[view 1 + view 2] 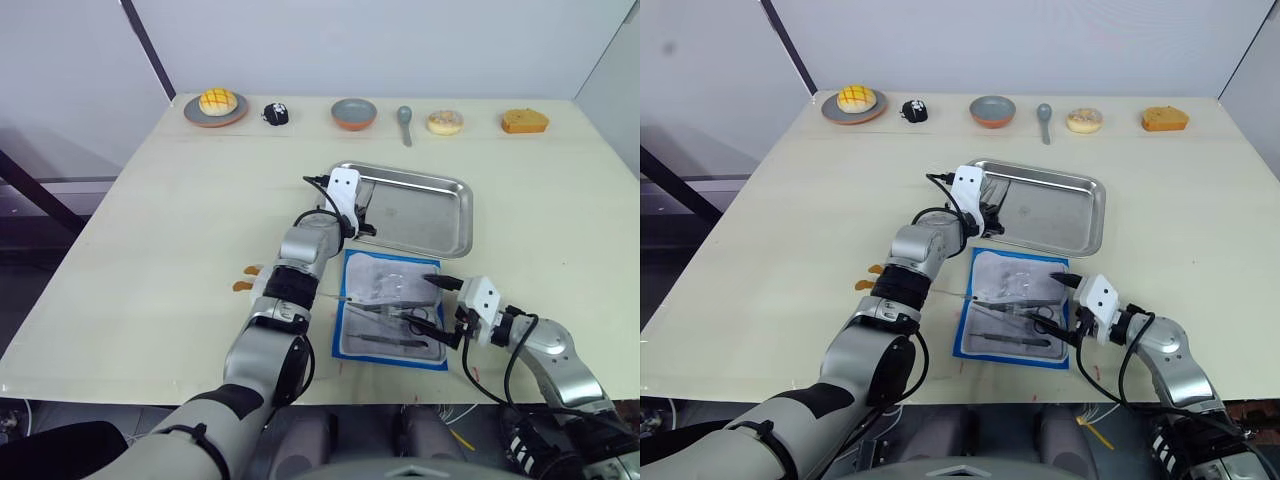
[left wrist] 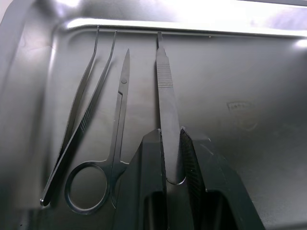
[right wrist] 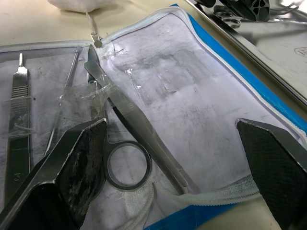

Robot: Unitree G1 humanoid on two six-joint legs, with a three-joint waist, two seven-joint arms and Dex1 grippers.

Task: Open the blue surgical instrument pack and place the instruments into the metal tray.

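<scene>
A shiny rectangular steel tray (image 1: 440, 215) sits on a pale table (image 1: 150, 220), just beyond an opened bright-blue fabric pouch (image 1: 390, 305) holding slim metal instruments (image 1: 395, 315).

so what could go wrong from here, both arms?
1. The left gripper is shut on a scalpel handle lying close beside the scissors and tweezers in the tray; opening or pulling back could knock them.
2. The right gripper is open over ring-handled scissors tucked under a clear pocket of the pack; lifting may snag and drag the pack.
</scene>
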